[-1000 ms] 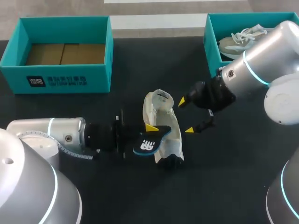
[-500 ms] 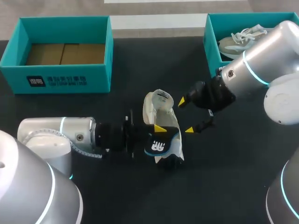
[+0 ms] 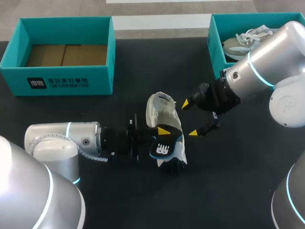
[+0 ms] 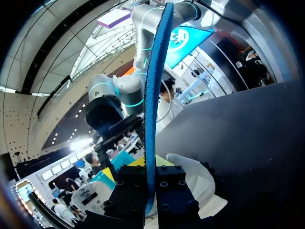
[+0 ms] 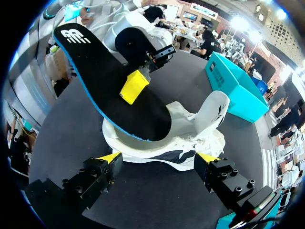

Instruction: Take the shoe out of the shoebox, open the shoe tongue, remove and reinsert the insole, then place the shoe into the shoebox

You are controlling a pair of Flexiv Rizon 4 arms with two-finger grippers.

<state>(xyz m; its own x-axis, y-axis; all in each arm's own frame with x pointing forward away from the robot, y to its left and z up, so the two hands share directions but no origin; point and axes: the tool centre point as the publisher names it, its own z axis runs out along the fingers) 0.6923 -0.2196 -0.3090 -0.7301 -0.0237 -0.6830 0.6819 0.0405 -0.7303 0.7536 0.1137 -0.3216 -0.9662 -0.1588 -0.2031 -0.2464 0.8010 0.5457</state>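
Note:
A white shoe (image 3: pixel 162 109) lies on the dark table, its opening facing up. My left gripper (image 3: pixel 161 135) is shut on a black insole (image 3: pixel 162 149) with a blue edge, holding it tilted over the shoe's front end. In the left wrist view the insole (image 4: pixel 153 90) stands edge-on between the fingers, with the shoe (image 4: pixel 196 180) just beyond. My right gripper (image 3: pixel 189 118) stands open beside the shoe's right side, holding nothing. Its wrist view shows the insole (image 5: pixel 108 86) slanting down into the shoe (image 5: pixel 177 143), ahead of the open right gripper (image 5: pixel 159 158).
An open teal shoebox (image 3: pixel 102 81) with a cardboard bottom stands at the back left. A second teal box (image 3: pixel 215 44) at the back right holds another pale shoe (image 3: pixel 247 38). Bare table lies in front of the shoe.
My left arm has moved to the right, carrying the insole further over the shoe. The right arm and the shoe have kept still.

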